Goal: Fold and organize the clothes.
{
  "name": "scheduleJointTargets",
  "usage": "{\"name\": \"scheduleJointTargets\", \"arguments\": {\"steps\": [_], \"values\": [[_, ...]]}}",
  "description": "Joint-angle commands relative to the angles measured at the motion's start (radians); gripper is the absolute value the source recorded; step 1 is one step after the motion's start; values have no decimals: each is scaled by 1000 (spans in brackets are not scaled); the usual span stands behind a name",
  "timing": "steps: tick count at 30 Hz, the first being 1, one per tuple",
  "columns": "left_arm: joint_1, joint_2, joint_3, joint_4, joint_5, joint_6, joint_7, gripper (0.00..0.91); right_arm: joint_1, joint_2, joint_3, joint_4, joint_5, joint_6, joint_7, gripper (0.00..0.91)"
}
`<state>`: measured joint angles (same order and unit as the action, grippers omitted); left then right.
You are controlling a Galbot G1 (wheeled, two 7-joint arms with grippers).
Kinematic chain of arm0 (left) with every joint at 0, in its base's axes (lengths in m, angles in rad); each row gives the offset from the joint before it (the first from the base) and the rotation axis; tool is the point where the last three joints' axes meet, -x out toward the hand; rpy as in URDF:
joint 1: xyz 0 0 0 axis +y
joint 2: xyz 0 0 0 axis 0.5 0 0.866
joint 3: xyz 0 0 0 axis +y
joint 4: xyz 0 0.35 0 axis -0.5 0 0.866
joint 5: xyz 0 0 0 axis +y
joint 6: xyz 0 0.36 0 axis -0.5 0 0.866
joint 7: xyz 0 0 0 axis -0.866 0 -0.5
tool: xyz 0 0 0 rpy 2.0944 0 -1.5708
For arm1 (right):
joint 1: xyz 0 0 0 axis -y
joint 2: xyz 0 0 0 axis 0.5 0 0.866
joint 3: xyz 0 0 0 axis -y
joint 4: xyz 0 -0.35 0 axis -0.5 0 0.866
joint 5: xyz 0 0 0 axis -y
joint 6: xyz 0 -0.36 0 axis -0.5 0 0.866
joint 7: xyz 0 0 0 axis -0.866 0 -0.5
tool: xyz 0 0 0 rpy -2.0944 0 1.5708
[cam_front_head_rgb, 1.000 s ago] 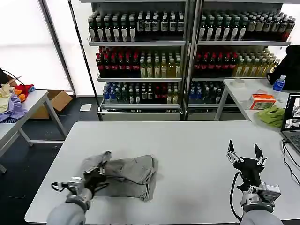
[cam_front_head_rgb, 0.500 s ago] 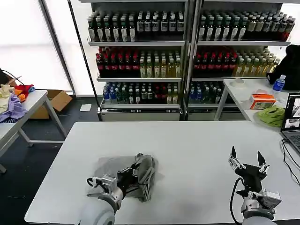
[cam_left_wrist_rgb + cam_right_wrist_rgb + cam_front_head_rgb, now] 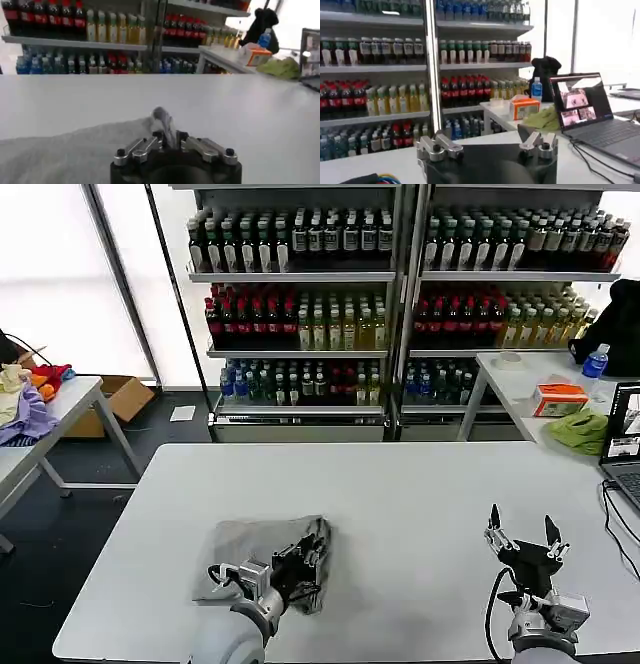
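Grey cloth: a light grey shirt (image 3: pixel 262 544) lies in a soft folded heap on the white surface (image 3: pixel 400 494), near the front edge on the robot's left side.
Shirt shape: it is bunched and partly folded over, with a thicker rumpled edge on its right side.
Left hand: the left hand (image 3: pixel 300 556) sits right on the shirt, at its right edge, low down by the cloth.
Left hand grip: its fingers are closed on a small pinch of the grey cloth. In the left wrist view, the left hand (image 3: pixel 170 140) has a little fold of the shirt (image 3: pixel 75 150) sticking up between the tips.
Shirt and left hand: the rest of the shirt spreads out to the left of the hand and under it, flat on the surface.
Right hand: the right hand (image 3: pixel 523 536) is held up above the front of the surface on the robot's right side, well apart from the shirt.
Right hand grip: its two fingers point up and stand wide apart, with nothing between them. The right wrist view shows the right hand (image 3: pixel 487 145) spread the same way.
Behind: tall shelves (image 3: pixel 400 274) full of bottles stand past the surface.
Side: a laptop (image 3: pixel 625 444) sits at the far right edge.
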<state>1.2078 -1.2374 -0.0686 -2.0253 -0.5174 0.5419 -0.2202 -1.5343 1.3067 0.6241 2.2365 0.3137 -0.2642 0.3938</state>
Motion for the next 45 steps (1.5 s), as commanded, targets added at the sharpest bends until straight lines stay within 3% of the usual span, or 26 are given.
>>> {"name": "scheduleJointTargets", "arguments": {"steps": [1,3,8,14,43,45], "values": [[5,-49,-34,-138,-444,-40,-66,907,8,-5,-14,-13,-5,-1,4,907],[0,-49,-68,-164,-432,-67,-92,907,16,-12,-22,-16,-4,-1,5,907],[28,22,-240,-68,-61,-92,-107,907,52,-50,-65,-18,6,-4,-4,907],[126,71,-400,-19,30,-99,-98,907,114,-79,-116,-41,24,-15,-2,907],[198,51,-403,89,2,-81,41,907,138,-71,-155,-70,32,-9,-3,907],[200,54,-400,93,-4,-80,56,796,136,-70,-155,-71,32,-9,-4,907]]}}
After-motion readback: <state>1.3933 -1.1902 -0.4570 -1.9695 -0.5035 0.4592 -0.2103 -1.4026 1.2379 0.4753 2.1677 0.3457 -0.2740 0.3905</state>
